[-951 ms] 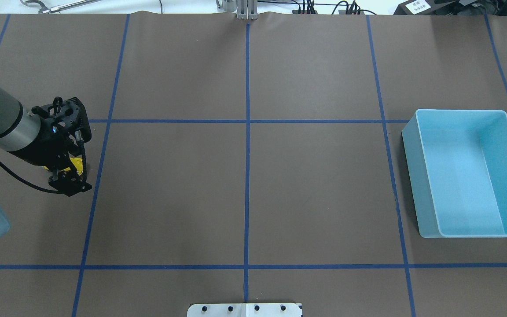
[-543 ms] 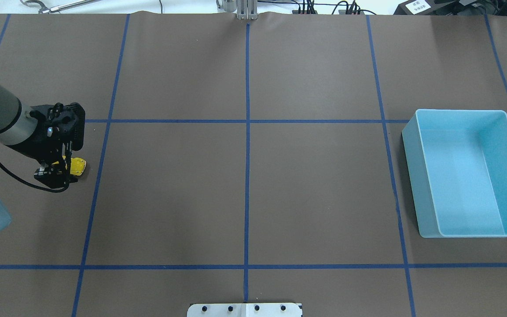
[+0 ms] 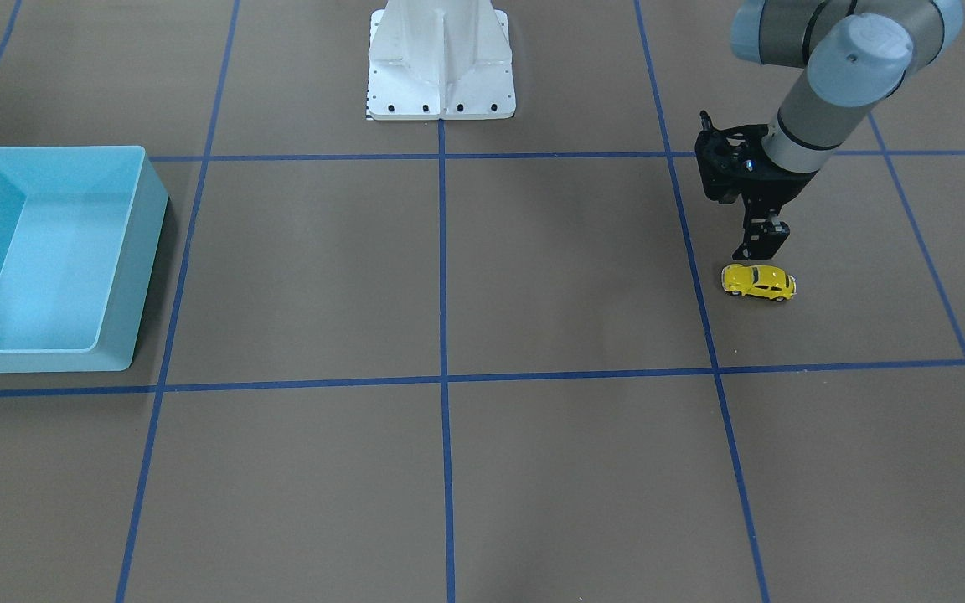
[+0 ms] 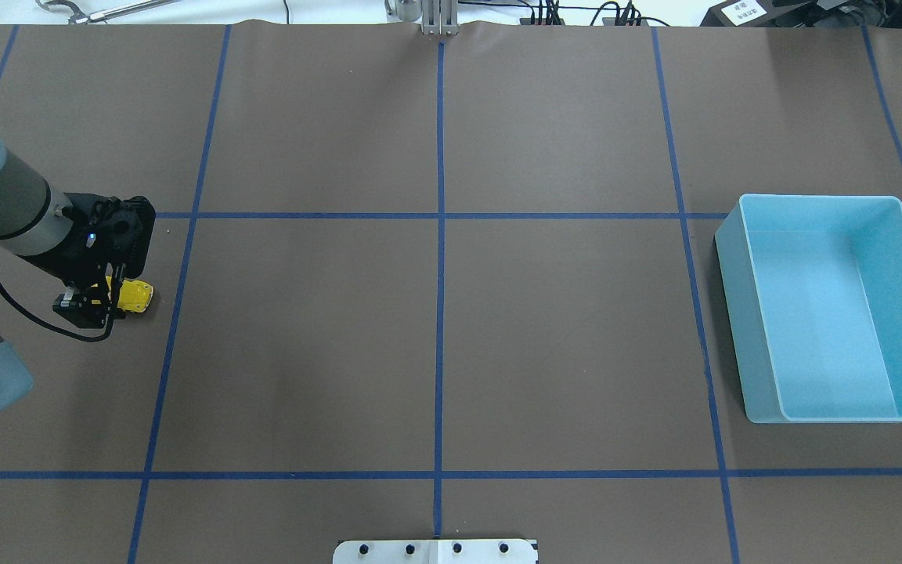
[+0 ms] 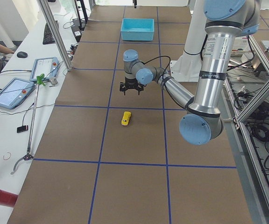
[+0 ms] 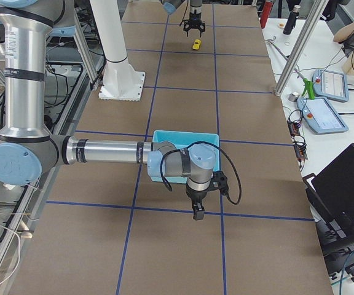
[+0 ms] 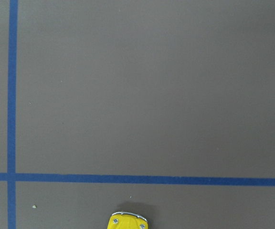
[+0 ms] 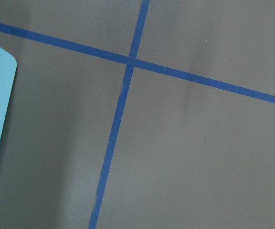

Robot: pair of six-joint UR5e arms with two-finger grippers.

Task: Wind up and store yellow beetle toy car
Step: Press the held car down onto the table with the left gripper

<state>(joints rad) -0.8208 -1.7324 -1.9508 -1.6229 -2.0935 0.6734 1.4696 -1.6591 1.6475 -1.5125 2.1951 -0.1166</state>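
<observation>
The yellow beetle toy car stands on its wheels on the brown table, at the far left in the overhead view. My left gripper hangs above it, a little toward the robot's side, clear of the car and open, with nothing between its fingers. In the left wrist view only the car's end shows at the bottom edge. My right gripper shows clearly only in the exterior right view, low beside the blue bin; I cannot tell if it is open or shut.
The light blue bin sits empty at the table's far right. The white robot base stands at the middle of the robot's edge. Blue tape lines grid the table. A side bench holds tablets and a reach tool.
My left gripper has shifted slightly and come down a little above the car, which is still partly hidden under it in the overhead view. The car still stands free on the table.
</observation>
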